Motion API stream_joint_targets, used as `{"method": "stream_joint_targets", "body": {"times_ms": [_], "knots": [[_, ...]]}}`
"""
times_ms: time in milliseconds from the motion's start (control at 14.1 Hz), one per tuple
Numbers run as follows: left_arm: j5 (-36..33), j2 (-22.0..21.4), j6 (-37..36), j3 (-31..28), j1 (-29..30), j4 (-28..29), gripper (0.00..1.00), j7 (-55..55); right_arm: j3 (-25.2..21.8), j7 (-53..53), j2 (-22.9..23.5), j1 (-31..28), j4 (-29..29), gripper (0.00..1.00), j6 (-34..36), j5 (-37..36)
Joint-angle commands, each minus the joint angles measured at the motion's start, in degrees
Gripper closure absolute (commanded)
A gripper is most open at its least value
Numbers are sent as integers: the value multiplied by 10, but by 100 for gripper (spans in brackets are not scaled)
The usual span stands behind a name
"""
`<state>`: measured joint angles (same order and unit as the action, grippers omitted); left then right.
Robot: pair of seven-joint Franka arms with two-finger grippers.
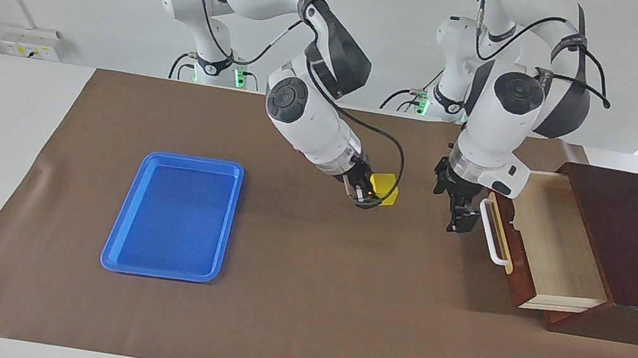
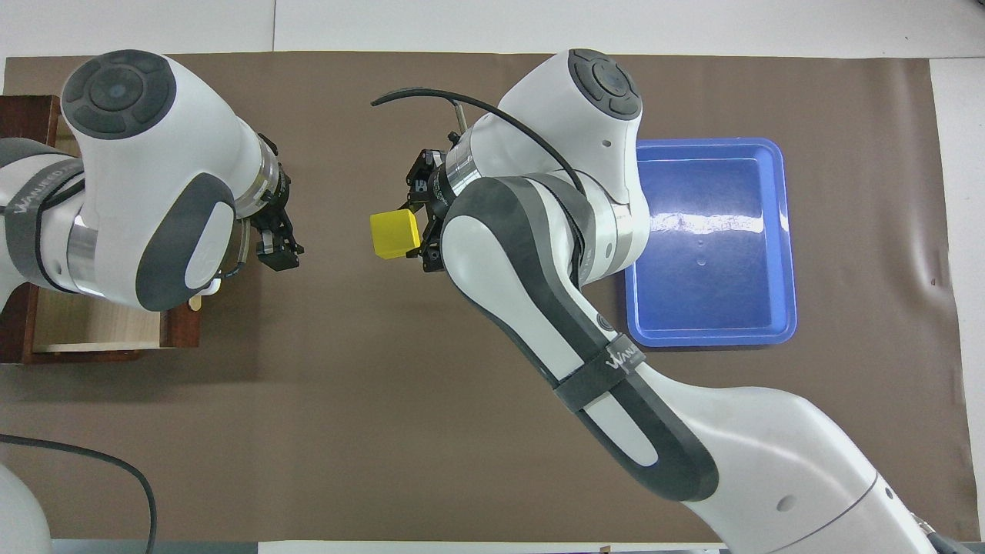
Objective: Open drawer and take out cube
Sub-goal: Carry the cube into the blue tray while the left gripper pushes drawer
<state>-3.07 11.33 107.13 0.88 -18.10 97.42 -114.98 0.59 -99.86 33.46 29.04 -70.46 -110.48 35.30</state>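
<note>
The yellow cube hangs in the air over the middle of the brown mat, with my right gripper shut on it. The dark wooden drawer stands pulled out of its box at the left arm's end of the table, and its pale interior shows nothing inside. My left gripper hovers open and empty just in front of the drawer's white handle, apart from the cube.
A blue plastic tray lies on the mat toward the right arm's end. The brown mat covers most of the white table.
</note>
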Motion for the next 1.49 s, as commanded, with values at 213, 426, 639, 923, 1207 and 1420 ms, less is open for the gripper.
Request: {"method": "stream_joint_targets", "body": {"times_ms": [213,426,639,923,1207,1420], "knots": [[1,-46,36,3,47,85,0,84,6,132,-31,-172,-11,100,92,54],[-3,-45,52,3,83,87,0,136,2,198,-32,-252,-19,100,145,63],[-4,-43,76,3,136,88,0,205,-1,227,-48,-299,-93,100,136,57],[-5,-44,107,3,177,109,0,290,-30,350,-79,-306,-222,100,75,56],[-18,-42,119,3,214,107,0,345,-40,410,-76,-323,-256,100,69,56],[-18,-40,129,3,245,105,0,362,-45,428,-77,-333,-290,100,41,55]]}}
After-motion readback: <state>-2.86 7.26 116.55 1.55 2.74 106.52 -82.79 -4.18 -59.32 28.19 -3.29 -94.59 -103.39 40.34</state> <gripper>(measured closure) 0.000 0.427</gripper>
